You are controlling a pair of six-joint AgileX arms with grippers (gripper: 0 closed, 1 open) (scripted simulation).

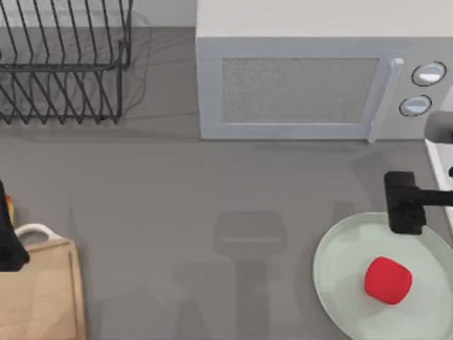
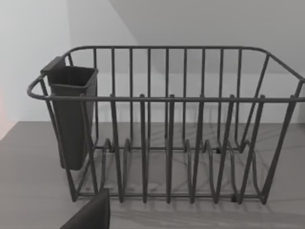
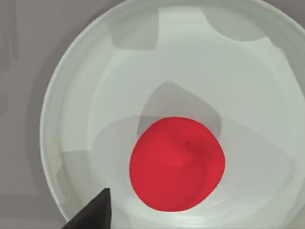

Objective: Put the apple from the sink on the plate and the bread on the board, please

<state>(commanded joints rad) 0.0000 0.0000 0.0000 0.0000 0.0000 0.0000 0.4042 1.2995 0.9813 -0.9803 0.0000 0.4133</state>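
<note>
Overhead, the right gripper (image 1: 405,205) hangs above the far rim of the plate (image 1: 333,262), near the table's right edge; whether its fingers are open or shut cannot be told, though it holds nothing. The apple (image 1: 388,280) rests just nearer, on the plate's floor a little right of centre, apart from the gripper. It is a plain bright red ball, slightly lumpy in outline and far smaller than the plate. In the right wrist view the apple (image 3: 177,163) lies on the pale mint-green plate (image 3: 81,95), which has a shallow raised rim.

At the left edge the left gripper (image 1: 8,234) shows as a dark shape above the far left corner of the board (image 1: 42,297), beside its white loop handle (image 1: 35,230). A sliver of orange beside it may be the bread (image 1: 9,209), but too little shows to be sure. The board is light wood with a groove along its edge.

A wire dish rack (image 1: 64,64) stands at the far left, a microwave (image 1: 304,78) at the far centre.
</note>
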